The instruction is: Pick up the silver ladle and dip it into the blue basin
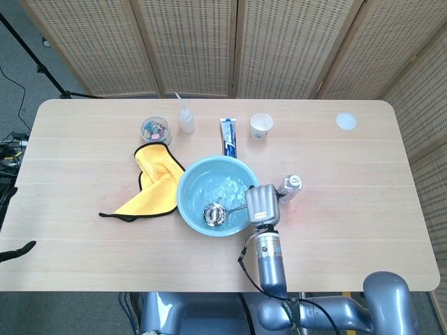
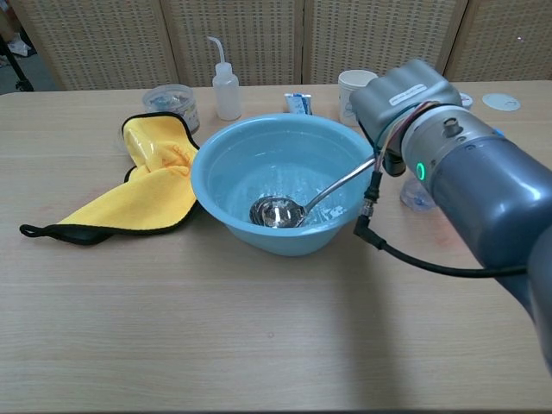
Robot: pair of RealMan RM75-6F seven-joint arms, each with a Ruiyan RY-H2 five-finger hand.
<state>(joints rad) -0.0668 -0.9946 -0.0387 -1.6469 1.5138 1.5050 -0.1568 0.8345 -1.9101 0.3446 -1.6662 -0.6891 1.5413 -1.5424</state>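
Note:
The blue basin (image 1: 187, 192) (image 2: 216, 160) sits mid-table with water in it. The silver ladle (image 1: 214, 214) (image 2: 278, 210) has its bowl down inside the basin near the front wall, its handle slanting up over the right rim. My right hand (image 1: 262, 204) (image 2: 403, 97) holds the handle's end at the basin's right rim; its fingers are hidden behind the hand's back. The left hand shows only its black fingertips, at the head view's left edge.
A yellow cloth (image 1: 155, 180) (image 2: 142, 185) lies left of the basin. Behind it stand a small jar (image 1: 155, 129), a squeeze bottle (image 1: 186, 118), a toothpaste tube (image 1: 228, 136) and a paper cup (image 1: 261, 125). A clear bottle (image 1: 290, 186) stands beside my right hand. A white lid (image 1: 346, 121) lies far right.

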